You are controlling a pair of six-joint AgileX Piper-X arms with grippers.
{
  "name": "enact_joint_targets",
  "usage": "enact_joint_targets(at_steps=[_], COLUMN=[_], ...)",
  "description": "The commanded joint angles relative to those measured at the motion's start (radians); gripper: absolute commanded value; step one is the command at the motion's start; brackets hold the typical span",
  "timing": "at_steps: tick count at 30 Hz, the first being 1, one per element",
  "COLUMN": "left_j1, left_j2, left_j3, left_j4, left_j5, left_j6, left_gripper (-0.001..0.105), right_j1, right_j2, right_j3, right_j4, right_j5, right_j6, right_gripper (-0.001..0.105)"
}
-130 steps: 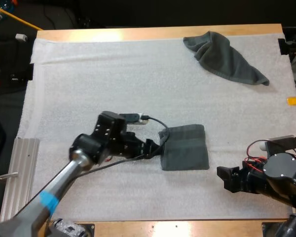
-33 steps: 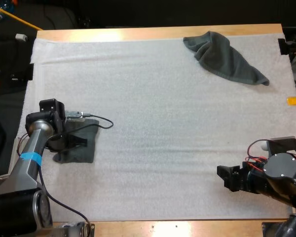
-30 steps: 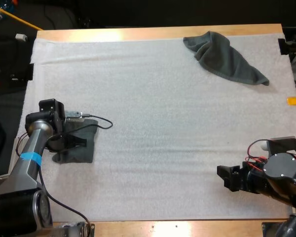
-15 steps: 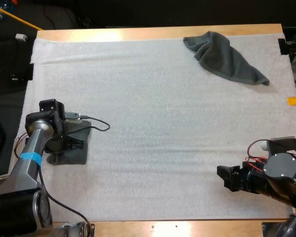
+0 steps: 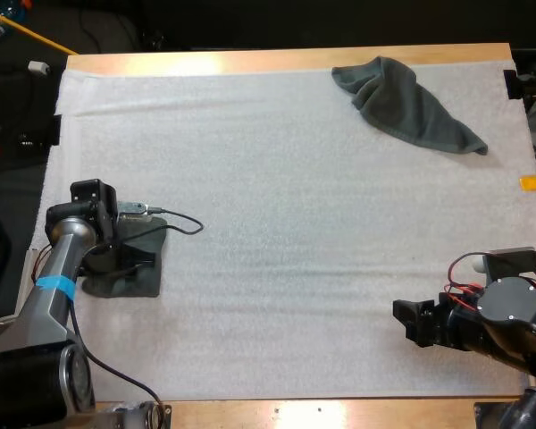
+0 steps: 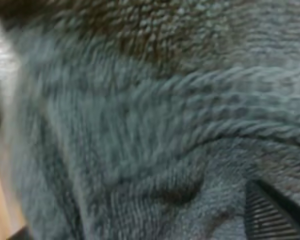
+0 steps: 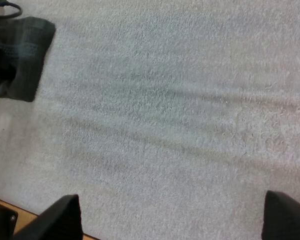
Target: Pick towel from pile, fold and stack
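Grey-green cloth, high view: the folded towel lies flat at the left border of the white mat, well apart from the crumpled towel. I judge this spot is where the stack starts, clear of the working middle.
Pile, high view: one crumpled towel sits loose near the mat's far right corner, untouched, and well apart from both arms.
Left arm, high view: the left arm reaches along the mat's left side, and the left jaws sit down on the folded towel's near-left part, probably to set it in place.
Right arm, high view: the right arm is held high at the near right of the bench, with the right jaws aimed across bare mat, clear of both towels.
Left wrist view: terry loops of the folded towel lie very close under the camera, so the left jaws are right at the cloth. They stand open and do not grip it.
Right wrist view: the right jaws stand wide apart over bare mat, holding nothing. The folded towel lies far off, with the other arm's dark jaws at it.
Step in hand: placing the folded piece looks nearly complete; the crumpled towel is left to fetch.
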Motion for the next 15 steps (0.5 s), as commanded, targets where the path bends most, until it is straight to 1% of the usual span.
enact_joint_targets(at_steps=[1, 4, 9, 11, 12, 13, 14, 15], left_j1=[0.001, 0.001, -0.003, -0.005, -0.005, -0.005, -0.005, -0.005], left_j2=[-0.018, -0.061, -0.175, -0.227, -0.241, -0.264, -0.271, -0.272], left_j3=[-0.003, -0.003, -0.003, -0.003, -0.003, -0.003, -0.003, -0.003], left_j4=[0.007, 0.007, 0.020, 0.037, 0.040, 0.042, 0.041, 0.040], left_j5=[-0.042, -0.080, -0.071, -0.007, 0.051, 0.147, 0.199, 0.226], left_j6=[-0.007, -0.009, -0.026, -0.035, -0.038, -0.039, -0.039, -0.038], left_gripper=[0.065, 0.065, 0.065, 0.065, 0.065, 0.065, 0.065, 0.065], right_j1=[0.004, 0.004, 0.004, 0.004, 0.004, 0.004, 0.004, 0.004], right_j2=[-0.003, -0.003, -0.003, -0.003, -0.003, -0.003, -0.003, -0.003], right_j3=[-0.008, -0.008, -0.008, -0.008, -0.008, -0.008, -0.008, -0.008], right_j4=[0.002, 0.002, 0.002, 0.002, 0.002, 0.002, 0.002, 0.002], right_j5=[0.000, 0.000, 0.000, 0.000, 0.000, 0.000, 0.000, 0.000], right_j6=[0.005, 0.005, 0.005, 0.005, 0.005, 0.005, 0.005, 0.005], right_gripper=[0.071, 0.071, 0.071, 0.071, 0.071, 0.071, 0.071, 0.071])
